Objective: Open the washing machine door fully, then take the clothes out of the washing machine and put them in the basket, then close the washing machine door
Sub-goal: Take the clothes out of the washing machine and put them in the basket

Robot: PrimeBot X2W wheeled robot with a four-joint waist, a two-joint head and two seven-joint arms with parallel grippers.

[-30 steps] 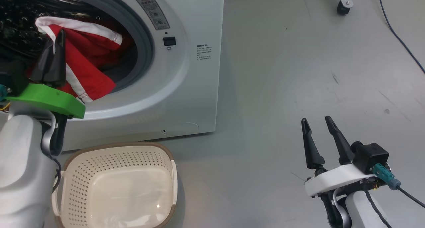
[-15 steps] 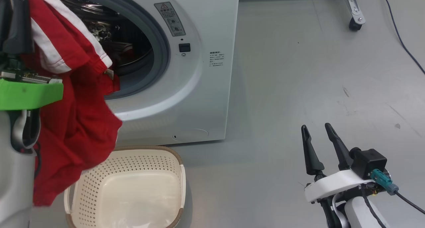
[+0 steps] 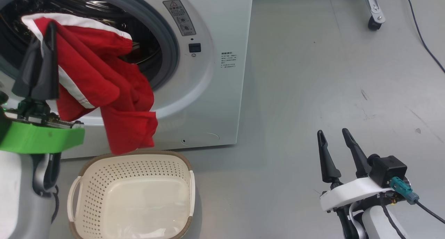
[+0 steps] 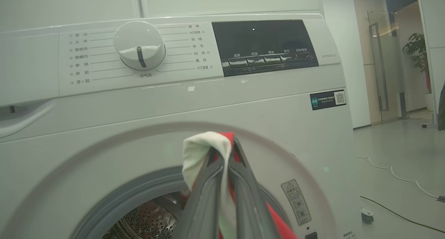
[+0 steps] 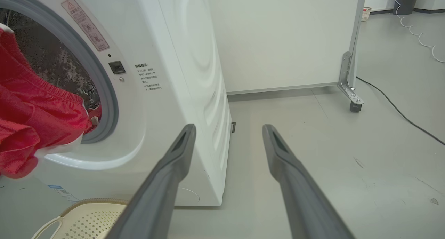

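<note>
My left gripper (image 3: 51,25) is shut on the white-trimmed edge of the red clothes (image 3: 114,93), held up in front of the washing machine's (image 3: 215,30) round grey-gasketed opening. The garment droops down to just above the far rim of the cream basket (image 3: 135,152), which stands on the floor before the machine. In the left wrist view the gripper (image 4: 224,145) pinches white and red fabric below the control panel. My right gripper (image 3: 332,132) stands open and holds nothing at the lower right, well apart from the machine. The washing machine door is out of view.
A wheeled metal leg (image 3: 373,9) and a dark cable (image 3: 420,33) lie on the grey floor at the far right. Bare floor stretches between the machine and my right gripper (image 5: 228,127). The basket (image 5: 87,218) sits right against the machine's front.
The left gripper has drawn the red garment out of the drum, lifted it, then lowered it; it now hangs free over the basket's far rim. The camera shifted. The right arm stayed put.
</note>
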